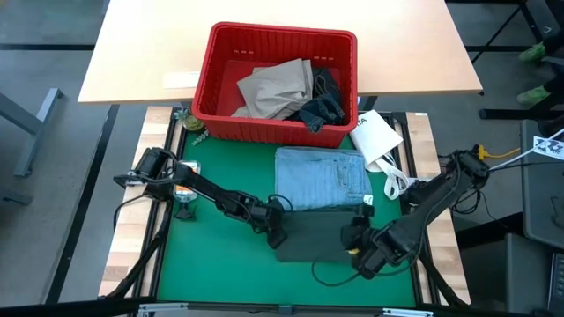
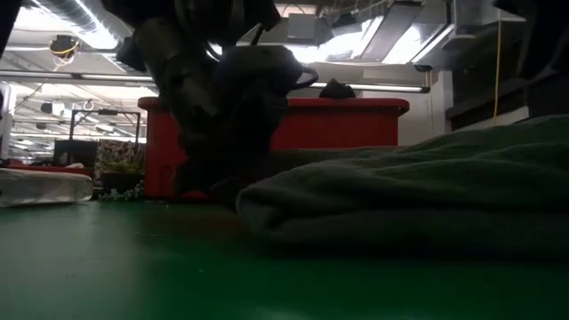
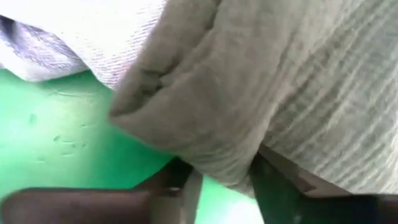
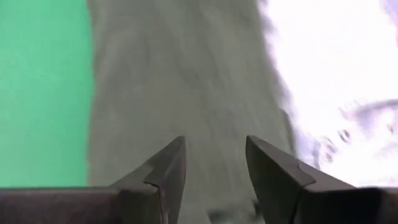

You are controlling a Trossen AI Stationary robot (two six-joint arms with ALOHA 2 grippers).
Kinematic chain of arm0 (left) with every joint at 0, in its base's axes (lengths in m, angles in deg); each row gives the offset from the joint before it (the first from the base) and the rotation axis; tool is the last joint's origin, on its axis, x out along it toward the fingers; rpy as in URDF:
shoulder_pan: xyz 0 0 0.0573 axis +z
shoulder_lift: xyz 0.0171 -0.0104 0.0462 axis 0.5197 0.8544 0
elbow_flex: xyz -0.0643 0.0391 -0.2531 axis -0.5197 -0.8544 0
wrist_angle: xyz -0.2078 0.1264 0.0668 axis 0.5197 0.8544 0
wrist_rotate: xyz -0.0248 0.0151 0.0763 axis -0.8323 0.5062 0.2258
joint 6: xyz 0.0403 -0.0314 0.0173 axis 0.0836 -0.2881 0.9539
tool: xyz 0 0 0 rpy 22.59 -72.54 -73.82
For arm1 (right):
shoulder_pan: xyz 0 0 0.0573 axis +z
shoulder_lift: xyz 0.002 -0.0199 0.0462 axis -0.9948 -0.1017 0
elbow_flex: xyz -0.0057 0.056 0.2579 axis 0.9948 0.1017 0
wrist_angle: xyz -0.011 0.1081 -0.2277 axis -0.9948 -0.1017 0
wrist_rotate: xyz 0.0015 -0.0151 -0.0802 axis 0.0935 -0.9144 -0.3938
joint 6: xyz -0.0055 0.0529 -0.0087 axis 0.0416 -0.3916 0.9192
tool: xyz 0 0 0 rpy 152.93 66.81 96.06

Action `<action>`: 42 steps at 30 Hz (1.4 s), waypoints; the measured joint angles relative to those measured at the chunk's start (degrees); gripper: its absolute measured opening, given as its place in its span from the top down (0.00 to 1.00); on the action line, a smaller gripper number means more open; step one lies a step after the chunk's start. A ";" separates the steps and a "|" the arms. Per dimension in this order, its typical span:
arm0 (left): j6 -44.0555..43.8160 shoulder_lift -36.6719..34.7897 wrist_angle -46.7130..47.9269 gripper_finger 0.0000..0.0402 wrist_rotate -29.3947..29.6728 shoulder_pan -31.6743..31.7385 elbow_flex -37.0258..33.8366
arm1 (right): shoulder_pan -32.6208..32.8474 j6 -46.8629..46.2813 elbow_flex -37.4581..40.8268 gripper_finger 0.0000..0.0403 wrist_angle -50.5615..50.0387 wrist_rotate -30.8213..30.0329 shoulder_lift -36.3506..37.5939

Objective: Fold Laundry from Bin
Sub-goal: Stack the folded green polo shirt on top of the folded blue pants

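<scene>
Lying folded on the green bench mat point(image 1: 220, 264), one dark green garment point(image 1: 313, 233) sits between both tools. The left tool point(image 1: 276, 231) pinches its left edge, fabric bunched between the fingers point(image 3: 273, 180). The right tool point(image 1: 357, 251) rests at its right edge, fingers point(image 4: 168, 168) parted over the cloth, gripping nothing. Both arms reach low and inward. One light blue garment point(image 1: 322, 176) lies beside the red bin point(image 1: 275, 84), which holds tan trousers point(image 1: 278, 88) and jeans point(image 1: 324, 101).
</scene>
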 joint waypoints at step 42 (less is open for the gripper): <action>6.71 -9.13 30.13 0.97 0.23 -0.65 -0.31 | 0.13 -15.66 0.13 0.27 1.56 6.07 -4.72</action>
